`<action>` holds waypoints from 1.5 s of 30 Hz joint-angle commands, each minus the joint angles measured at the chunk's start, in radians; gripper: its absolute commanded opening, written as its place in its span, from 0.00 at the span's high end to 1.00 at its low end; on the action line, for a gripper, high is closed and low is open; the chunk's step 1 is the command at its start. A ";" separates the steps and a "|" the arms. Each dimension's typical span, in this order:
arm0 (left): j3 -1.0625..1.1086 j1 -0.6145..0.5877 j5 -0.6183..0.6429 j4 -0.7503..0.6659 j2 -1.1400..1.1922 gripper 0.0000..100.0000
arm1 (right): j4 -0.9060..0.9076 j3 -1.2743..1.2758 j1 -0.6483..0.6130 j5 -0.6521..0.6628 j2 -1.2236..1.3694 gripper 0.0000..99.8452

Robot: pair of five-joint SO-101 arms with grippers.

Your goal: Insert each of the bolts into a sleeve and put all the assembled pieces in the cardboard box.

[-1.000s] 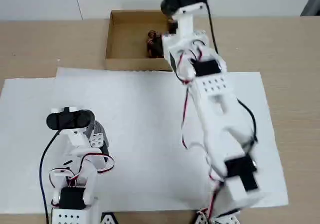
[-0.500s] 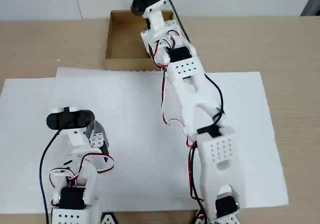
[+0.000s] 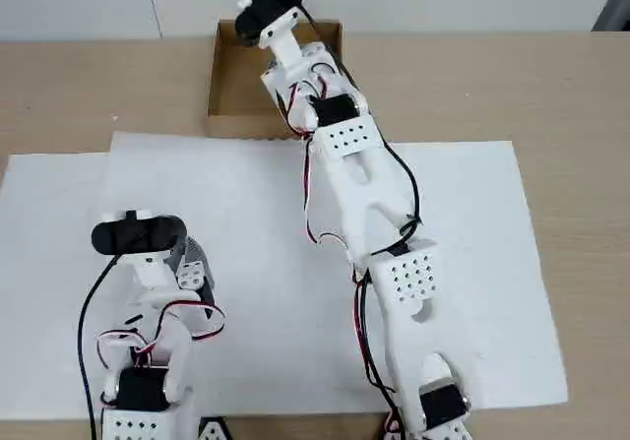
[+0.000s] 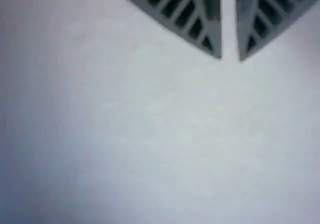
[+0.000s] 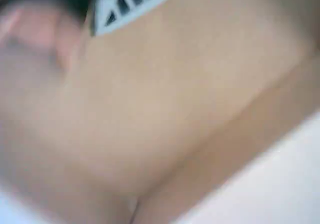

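The cardboard box [image 3: 228, 86] stands at the table's far edge. My right arm stretches across the white paper, and my right gripper [image 3: 279, 66] hangs over the box's middle, low above its brown floor [image 5: 175, 93]. A blurred dark and pinkish shape [image 5: 35, 28] lies close in the right wrist view; what it is I cannot tell. My left gripper [image 3: 193, 263] points down at the paper near the front left. Its grey fingers [image 4: 200, 18] are shut with only a thin slit between them and nothing held [image 4: 230, 57].
A large white paper sheet [image 3: 246, 223] covers most of the table in front of the box. The right arm's links and red and black wires [image 3: 315, 214] cross its middle. Bare wooden table [image 3: 512, 86] lies to the right of the box.
The right arm has swung left across the box. A dark brown piece that showed beside the gripper inside the box a second ago is now hidden under the arm. The left arm has not moved.
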 commanded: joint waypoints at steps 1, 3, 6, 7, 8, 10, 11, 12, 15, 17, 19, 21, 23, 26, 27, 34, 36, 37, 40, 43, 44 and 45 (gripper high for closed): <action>-0.004 -0.003 0.008 0.006 -0.009 0.99 | 0.005 -0.058 -0.004 0.012 -0.031 0.85; -0.004 -0.003 0.008 0.006 -0.009 0.99 | 0.005 -0.060 -0.002 0.012 -0.031 0.87; -0.004 -0.003 0.008 0.006 -0.009 0.99 | 0.042 -0.106 -0.002 0.012 -0.031 0.90; -0.004 -0.003 0.008 0.006 -0.009 0.99 | 0.068 -0.130 -0.004 0.012 -0.030 0.90; -0.004 -0.003 0.008 0.006 -0.009 0.99 | 0.093 -0.157 -0.004 0.011 -0.027 0.91; -0.004 -0.003 0.008 0.006 -0.009 0.99 | 0.142 -0.199 -0.005 0.009 -0.024 0.94; -0.004 -0.003 0.008 0.006 -0.009 0.99 | 0.163 -0.219 -0.005 0.009 -0.025 0.96; -0.004 -0.003 0.008 0.006 -0.009 0.99 | 0.186 -0.239 -0.005 0.008 -0.028 0.99; -0.004 -0.003 0.008 0.006 -0.009 0.99 | 0.268 -0.315 0.001 0.008 -0.030 1.00; -0.004 -0.003 0.008 0.006 -0.009 0.99 | 0.335 -0.374 0.001 0.008 -0.030 1.00; -0.004 -0.003 0.008 0.006 -0.009 0.99 | 0.404 -0.445 0.001 0.008 -0.030 1.00; -0.004 -0.003 0.008 0.006 -0.009 0.99 | 0.467 -0.514 0.001 0.008 -0.030 1.00; -0.004 -0.003 0.008 0.006 -0.009 0.99 | 0.530 -0.580 0.002 0.008 -0.030 1.00; -0.004 -0.003 0.008 0.006 -0.009 0.99 | 0.630 -0.658 0.008 0.008 -0.031 1.00; -0.004 -0.003 0.008 0.006 -0.009 0.99 | 0.656 -0.657 0.015 0.008 -0.033 1.00; -0.004 -0.003 0.008 0.006 -0.009 0.99 | 0.862 -0.652 0.051 -0.049 -0.203 1.00; -0.004 -0.003 0.008 0.006 -0.009 0.99 | 0.957 -0.652 0.053 -0.054 -0.254 1.00; -0.004 -0.003 0.008 0.006 -0.009 0.99 | 0.995 -0.652 0.054 -0.057 -0.285 1.00; -0.004 -0.003 0.008 0.006 -0.009 0.99 | 1.010 -0.646 0.065 -0.089 -0.363 1.00; -0.004 -0.003 0.008 0.006 -0.009 0.99 | 1.021 -0.644 0.081 -0.095 -0.415 1.00; -0.004 -0.003 0.008 0.006 -0.009 0.99 | 1.023 -0.637 0.090 -0.095 -0.430 1.00; -0.004 -0.003 0.008 0.006 -0.009 0.99 | 1.023 -0.612 0.104 -0.095 -0.446 1.00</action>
